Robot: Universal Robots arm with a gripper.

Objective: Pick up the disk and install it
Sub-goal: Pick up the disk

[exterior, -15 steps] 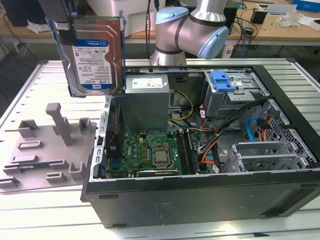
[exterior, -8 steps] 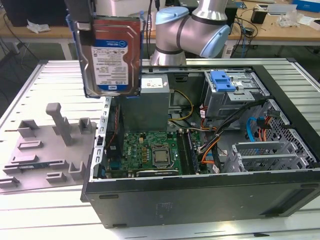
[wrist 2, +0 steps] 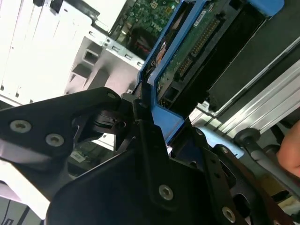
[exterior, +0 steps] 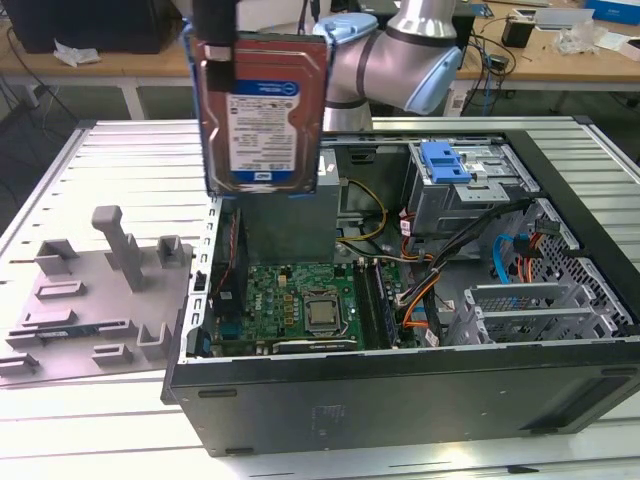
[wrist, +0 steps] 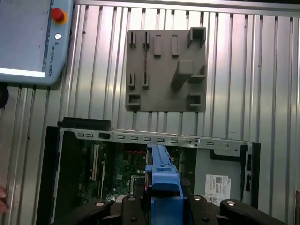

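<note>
Slatted table point(exterior: 120, 150), open case point(exterior: 400, 400), disk point(exterior: 262, 105) aloft, circuit side point(wrist 2: 187, 61) in second wrist view

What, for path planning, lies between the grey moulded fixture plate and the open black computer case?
Bare ribbed metal table, seen in the first wrist view.

Even overhead light falls on the ribbed metal table point(exterior: 120, 140) in the exterior view, while the open computer case point(exterior: 400, 400) keeps its interior in shade and the disk point(exterior: 262, 105), close to the lens, takes a reddish cast. In the second wrist view the table burns out to white beside the dark, soft-focus gripper point(wrist 2: 143, 105). In the first wrist view, glare streaks the table's ribs.
</note>
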